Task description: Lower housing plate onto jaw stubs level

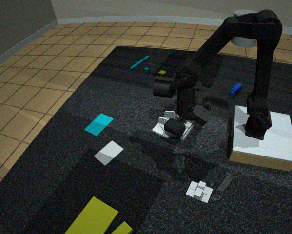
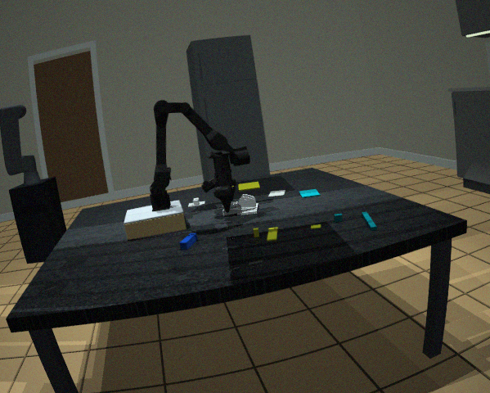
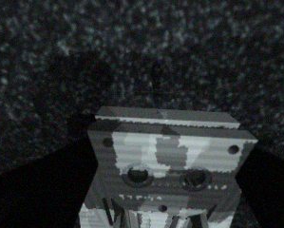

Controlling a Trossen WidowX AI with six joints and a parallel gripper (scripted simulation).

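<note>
Dressed in near-black all over, matte to look at, with faint grey highlights along the edges. Down at the claw (image 1: pixel 183 128) (image 2: pixel 227 208) (image 3: pixel 166 176), dark fingers (image 1: pixel 174 126), one bulky and rounded from overhead, both plain black wedges from the wrist. Just beside the claw, a boxy, hard-edged block (image 1: pixel 201 113); above it, a stubby drum-shaped housing (image 1: pixel 163 87) (image 2: pixel 240 155). Farther above, a long tapering link (image 1: pixel 211 46) (image 2: pixel 200 121), then big, smoothly rounded elbow joints (image 1: pixel 268 22) (image 2: pixel 161 106). Well apart from the claw, a chunky, dark foot (image 1: pixel 254 133) (image 2: pixel 160 207).
</note>
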